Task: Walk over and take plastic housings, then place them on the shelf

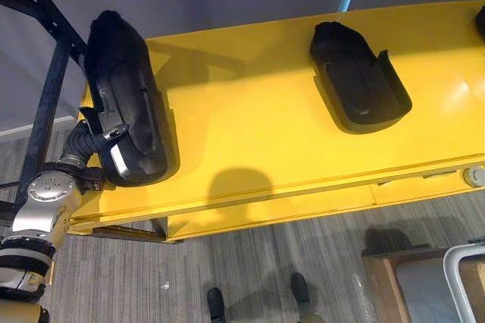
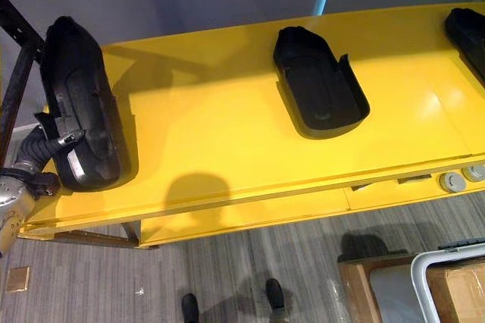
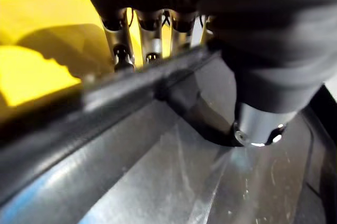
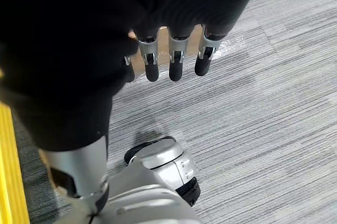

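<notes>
Well, the worry from where I stand is the spot being used. The black housing [image 1: 125,88] sits at the very left end of the yellow shelf [image 1: 242,133], with its near end reaching out to the shelf's front left corner, close to the dark frame post [image 1: 45,103]. It is hollow side up and roughly flat, like the second housing [image 1: 360,76] further right. If it is let go like that, with so little shelf to its left it could slide off the end to the floor [image 4: 263,129]. I cannot tell whether its underside bears on the shelf yet. A swing to the left might also knock it against the post.

The left hand [image 1: 112,133] has it by the rim only. In the wrist view the fingers [image 3: 120,42] are hooked over the outer side of the wall, while the thumb [image 3: 257,125] presses inside the hollow, so the thin wall is pinched between them. With such a narrow hold, the long shell could pivot in the grasp.

The right hand [image 4: 175,63] hangs over the carpet, fingers loose and holding nothing. A third housing [image 2: 468,35] lies at the far right end.
</notes>
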You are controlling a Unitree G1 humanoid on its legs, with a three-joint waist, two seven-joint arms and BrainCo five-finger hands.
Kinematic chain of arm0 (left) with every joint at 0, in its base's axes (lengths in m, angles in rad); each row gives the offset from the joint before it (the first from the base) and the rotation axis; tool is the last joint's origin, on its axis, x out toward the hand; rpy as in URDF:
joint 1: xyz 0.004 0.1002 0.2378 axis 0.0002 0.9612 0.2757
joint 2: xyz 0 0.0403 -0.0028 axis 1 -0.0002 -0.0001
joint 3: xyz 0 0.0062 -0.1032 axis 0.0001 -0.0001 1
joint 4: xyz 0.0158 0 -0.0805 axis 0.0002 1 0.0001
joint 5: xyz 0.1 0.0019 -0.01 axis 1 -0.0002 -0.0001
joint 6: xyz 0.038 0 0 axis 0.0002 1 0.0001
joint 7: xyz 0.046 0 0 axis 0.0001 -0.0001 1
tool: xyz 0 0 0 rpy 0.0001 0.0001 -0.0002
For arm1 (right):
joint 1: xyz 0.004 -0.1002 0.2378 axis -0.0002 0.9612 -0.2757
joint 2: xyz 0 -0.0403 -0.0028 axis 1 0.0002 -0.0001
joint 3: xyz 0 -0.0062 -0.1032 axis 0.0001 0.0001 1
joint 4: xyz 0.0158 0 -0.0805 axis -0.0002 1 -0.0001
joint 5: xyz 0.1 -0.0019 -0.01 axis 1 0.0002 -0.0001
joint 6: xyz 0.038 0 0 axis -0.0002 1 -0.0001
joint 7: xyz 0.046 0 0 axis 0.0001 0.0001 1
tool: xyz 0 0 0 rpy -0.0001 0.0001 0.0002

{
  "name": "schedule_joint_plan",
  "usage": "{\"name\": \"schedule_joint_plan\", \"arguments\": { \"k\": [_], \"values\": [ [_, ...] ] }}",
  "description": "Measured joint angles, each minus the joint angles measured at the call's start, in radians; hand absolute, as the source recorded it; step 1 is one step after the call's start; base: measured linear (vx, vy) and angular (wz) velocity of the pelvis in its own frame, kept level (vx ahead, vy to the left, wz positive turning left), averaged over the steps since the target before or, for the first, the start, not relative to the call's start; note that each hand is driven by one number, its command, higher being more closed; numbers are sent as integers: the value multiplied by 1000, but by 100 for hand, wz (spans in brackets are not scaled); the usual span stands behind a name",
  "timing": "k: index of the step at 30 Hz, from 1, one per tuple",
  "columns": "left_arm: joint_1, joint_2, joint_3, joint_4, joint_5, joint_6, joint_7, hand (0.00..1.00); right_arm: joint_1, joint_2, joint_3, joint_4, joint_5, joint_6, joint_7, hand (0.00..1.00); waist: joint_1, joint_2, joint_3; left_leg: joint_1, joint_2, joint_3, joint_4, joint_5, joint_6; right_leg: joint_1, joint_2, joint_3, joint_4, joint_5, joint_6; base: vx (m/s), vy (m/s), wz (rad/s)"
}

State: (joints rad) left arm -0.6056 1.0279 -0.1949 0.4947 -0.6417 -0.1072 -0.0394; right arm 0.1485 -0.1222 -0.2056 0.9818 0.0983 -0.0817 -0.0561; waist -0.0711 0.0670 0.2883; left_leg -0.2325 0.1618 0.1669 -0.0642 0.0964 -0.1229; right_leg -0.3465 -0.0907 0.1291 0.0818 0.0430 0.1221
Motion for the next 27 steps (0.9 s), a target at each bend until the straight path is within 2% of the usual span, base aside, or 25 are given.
{"name": "schedule_joint_plan", "arguments": {
  "k": [6, 7, 13, 20, 25, 27],
  "values": [
    [-105, 17, -95, 29, 32, -3, -8, 100, -34, -3, 11, 33, 15, -1, 1, 0, -25, 1, 11, 0, -1, 0, 0, 3, 0, -2, 0, 4, 1, 2, -2, 9, 17, -1],
    [-114, 17, -103, 38, 36, -3, -7, 0, -36, -3, 11, 33, 15, -1, 2, 0, -27, 1, 12, 0, -1, 0, 0, 4, 1, -2, 0, 4, 1, 3, -2, 0, 0, 0],
    [-223, -20, -129, 152, 32, 4, 25, 0, -73, -1, 8, 64, 37, 1, 5, 0, -41, -1, 39, 10, -4, 17, 0, 7, 4, -2, 0, 22, -1, 10, 1, -15, 36, -7],
    [-302, -122, -81, 215, -47, 2, 124, 0, -99, 5, -12, 72, 54, 13, 6, 0, -51, -2, 60, 7, -6, 22, -2, 8, 5, -2, -3, 25, -15, 20, 4, 4, 32, -2],
    [-299, -220, 9, 165, -113, -9, 213, 0, -142, 11, -30, 94, 56, 24, 1, 0, -54, -2, 67, 8, -7, 22, -2, 8, 5, 0, -4, 24, -18, 22, 6, 20, 38, 1],
    [-275, -266, 34, 93, -125, -17, 251, 0, -150, 11, -31, 94, 57, 25, -3, 0, -54, -2, 68, 10, -8, 21, -2, 9, 6, 4, -5, 24, -21, 23, 6, 24, 44, 2]
  ]
}}
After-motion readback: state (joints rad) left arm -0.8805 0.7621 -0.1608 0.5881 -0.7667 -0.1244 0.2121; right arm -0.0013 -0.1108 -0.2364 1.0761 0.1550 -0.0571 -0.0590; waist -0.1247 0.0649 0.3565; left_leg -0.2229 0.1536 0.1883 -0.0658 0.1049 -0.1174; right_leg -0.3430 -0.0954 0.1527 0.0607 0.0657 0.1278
